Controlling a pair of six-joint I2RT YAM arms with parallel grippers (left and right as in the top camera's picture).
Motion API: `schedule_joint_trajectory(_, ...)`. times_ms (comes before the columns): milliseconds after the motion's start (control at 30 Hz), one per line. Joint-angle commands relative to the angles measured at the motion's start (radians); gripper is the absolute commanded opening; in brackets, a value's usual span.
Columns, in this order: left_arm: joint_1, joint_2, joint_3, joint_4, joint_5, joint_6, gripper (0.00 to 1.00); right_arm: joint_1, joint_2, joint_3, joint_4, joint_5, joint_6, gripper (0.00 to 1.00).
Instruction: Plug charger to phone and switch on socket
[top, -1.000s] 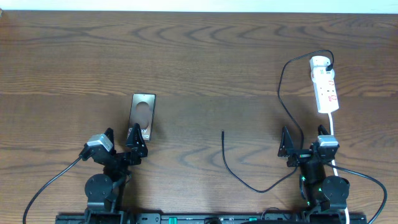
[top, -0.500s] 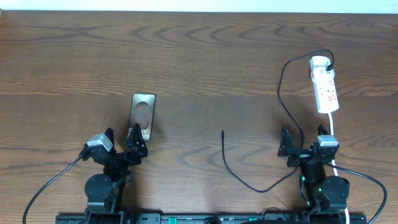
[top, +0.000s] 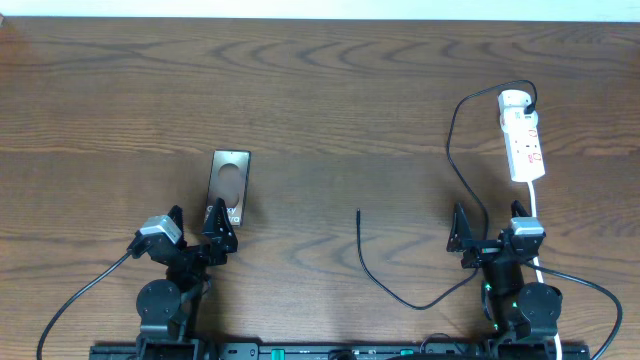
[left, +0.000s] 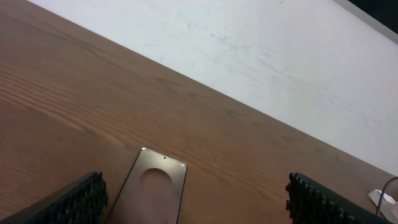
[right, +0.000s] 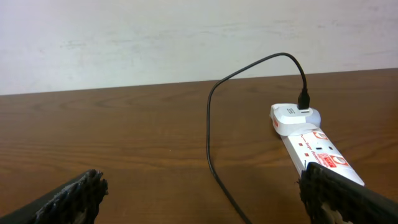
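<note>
the left claw (top: 196, 225) sits at 7 o'clock of the desk (top: 320, 90), released wide and empty. the phone (top: 230, 186) lies flat at its 12 o'clock, screen up. the charger (top: 359, 235) has its loose tip on bare wood near the desk's middle. it loops past the right claw (top: 488, 235) at 5 o'clock, also released and empty. it then climbs to the socket (top: 523, 145) at 2 o'clock and is plugged into the far end.
</note>
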Motion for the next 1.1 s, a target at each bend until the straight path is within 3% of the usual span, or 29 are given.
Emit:
schedule_joint_trajectory(0, -0.005, -0.005, -0.014, 0.022, 0.003, 0.014, 0.91, 0.012, -0.004, -0.002, -0.003, 0.002, 0.015, 0.99)
schedule_joint_trajectory(167, -0.005, 0.008, 0.066, 0.124, 0.002, 0.074, 0.92, 0.012, -0.004, -0.002, -0.003, 0.002, 0.015, 0.99)
schedule_joint_trajectory(400, -0.005, 0.284, 0.434, -0.055, 0.003, 0.229, 0.91, 0.012, -0.004, -0.002, -0.003, 0.002, 0.015, 0.99)
schedule_joint_trajectory(600, -0.005, 0.739, 0.900, -0.333, 0.095, 0.278, 0.92, 0.012, -0.004, -0.002, -0.003, 0.002, 0.015, 0.99)
schedule_joint_trajectory(867, -0.005, 1.383, 1.568, -0.835, 0.181, 0.370, 0.91, 0.012, -0.004, -0.002, -0.003, 0.002, 0.015, 0.99)
schedule_joint_trajectory(1067, -0.005, 1.667, 1.768, -1.006, 0.159, 0.373, 0.91, 0.012, -0.004, -0.002, -0.003, 0.002, 0.015, 0.99)
